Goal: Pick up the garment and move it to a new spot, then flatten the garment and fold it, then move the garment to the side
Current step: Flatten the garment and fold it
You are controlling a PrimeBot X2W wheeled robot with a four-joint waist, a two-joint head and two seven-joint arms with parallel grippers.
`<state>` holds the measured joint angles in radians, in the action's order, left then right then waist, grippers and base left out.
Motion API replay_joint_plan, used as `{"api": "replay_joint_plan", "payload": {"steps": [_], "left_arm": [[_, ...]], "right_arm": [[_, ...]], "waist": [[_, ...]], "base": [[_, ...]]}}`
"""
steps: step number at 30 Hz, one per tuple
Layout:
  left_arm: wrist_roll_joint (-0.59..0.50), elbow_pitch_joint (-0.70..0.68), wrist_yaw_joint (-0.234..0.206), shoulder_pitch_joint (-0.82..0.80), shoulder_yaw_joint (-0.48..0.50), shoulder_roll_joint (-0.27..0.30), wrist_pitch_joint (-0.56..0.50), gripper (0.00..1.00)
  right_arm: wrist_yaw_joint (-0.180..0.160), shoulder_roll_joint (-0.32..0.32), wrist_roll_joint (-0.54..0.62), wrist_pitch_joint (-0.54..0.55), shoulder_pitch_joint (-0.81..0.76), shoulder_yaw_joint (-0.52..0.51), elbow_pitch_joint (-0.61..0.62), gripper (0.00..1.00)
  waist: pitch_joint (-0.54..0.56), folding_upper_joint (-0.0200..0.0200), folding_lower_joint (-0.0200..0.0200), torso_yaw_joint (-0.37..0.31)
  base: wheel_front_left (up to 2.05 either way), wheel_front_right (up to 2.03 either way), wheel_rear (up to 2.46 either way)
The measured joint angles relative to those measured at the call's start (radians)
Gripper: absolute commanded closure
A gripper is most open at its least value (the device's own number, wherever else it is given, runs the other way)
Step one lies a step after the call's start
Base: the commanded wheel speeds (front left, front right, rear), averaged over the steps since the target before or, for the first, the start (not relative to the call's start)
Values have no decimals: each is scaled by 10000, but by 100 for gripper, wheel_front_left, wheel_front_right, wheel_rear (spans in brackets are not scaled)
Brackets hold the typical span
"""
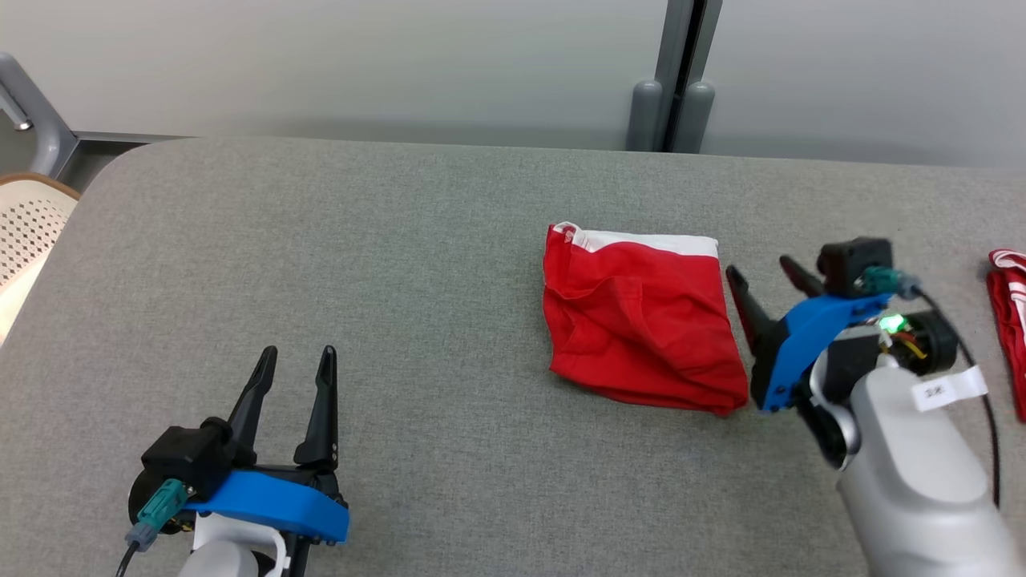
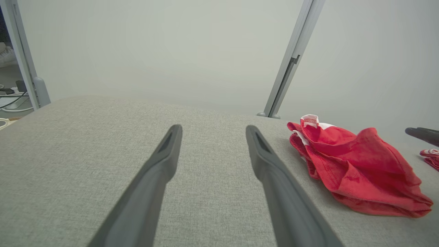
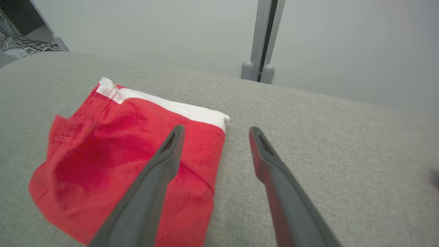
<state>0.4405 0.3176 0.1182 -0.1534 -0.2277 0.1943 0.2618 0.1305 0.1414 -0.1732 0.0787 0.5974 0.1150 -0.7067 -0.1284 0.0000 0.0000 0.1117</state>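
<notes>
Well right of the garment, a second red cloth is being cut off by the edge; between them, a tag's print is showing too small to read.

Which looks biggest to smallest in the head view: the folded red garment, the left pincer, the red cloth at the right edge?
1. folded red garment
2. left pincer, nearer the camera, so unsure
3. red cloth at the right edge, partly cut off
</notes>
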Motion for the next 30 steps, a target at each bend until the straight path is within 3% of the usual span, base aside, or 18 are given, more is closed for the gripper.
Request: {"api": "replay_joint_plan", "payload": {"steps": [1,2,12,14,15,16,18,19,20,21,25,28,30], "left_arm": [[0,-4,0,-1,-17,6,0,0],[0,-2,2,-4,-40,10,0,0],[13,-63,2,-26,-63,52,0,0],[17,-69,2,-35,-67,52,-2,0],[17,-69,2,-35,-67,52,-2,0],[48,-63,2,-35,-73,33,0,0],[61,-59,2,-35,-69,31,0,0],[75,-42,-2,-31,-54,19,-2,0],[75,-42,-2,-31,-54,19,-2,0],[86,-27,-35,-11,-33,12,0,0],[150,-23,-121,143,52,31,-2,0],[163,-23,-155,201,98,46,0,0],[176,-17,-207,278,144,63,0,0]], "right_arm": [[0,-104,165,-12,-68,-13,-117,79],[0,-211,232,-15,-107,-4,-245,100],[0,-857,579,-245,301,1197,-1306,100],[0,-863,-96,-52,389,2416,-1417,100],[0,-863,-96,-52,389,2416,-1417,100],[0,-895,-1154,100,314,3511,-1068,100],[0,-911,-1455,178,268,4044,-876,100],[2,-922,-2148,284,130,4928,-428,100],[2,-922,-2148,284,130,4928,-428,100],[0,-920,-2746,364,-29,5641,8,100],[0,-932,-3777,357,-315,6443,947,100],[2,-934,-4096,-15,-430,6353,1369,100],[0,-940,-4213,-537,-582,5850,1613,49]], "waist": [[-12,0,0,13],[-25,0,0,30],[-152,0,0,200],[-190,0,0,270],[-190,0,0,270],[-177,0,0,317],[-160,0,0,323],[-109,0,0,320],[-109,0,0,320],[-39,0,0,297],[95,0,0,165],[159,0,0,72],[234,0,0,-35]], "base": [[0,0,0],[0,0,0],[0,0,0],[0,0,0],[0,0,0],[0,0,0],[0,0,0],[0,0,0],[0,0,0],[0,0,0],[0,0,0],[0,0,0],[0,0,0]]}}
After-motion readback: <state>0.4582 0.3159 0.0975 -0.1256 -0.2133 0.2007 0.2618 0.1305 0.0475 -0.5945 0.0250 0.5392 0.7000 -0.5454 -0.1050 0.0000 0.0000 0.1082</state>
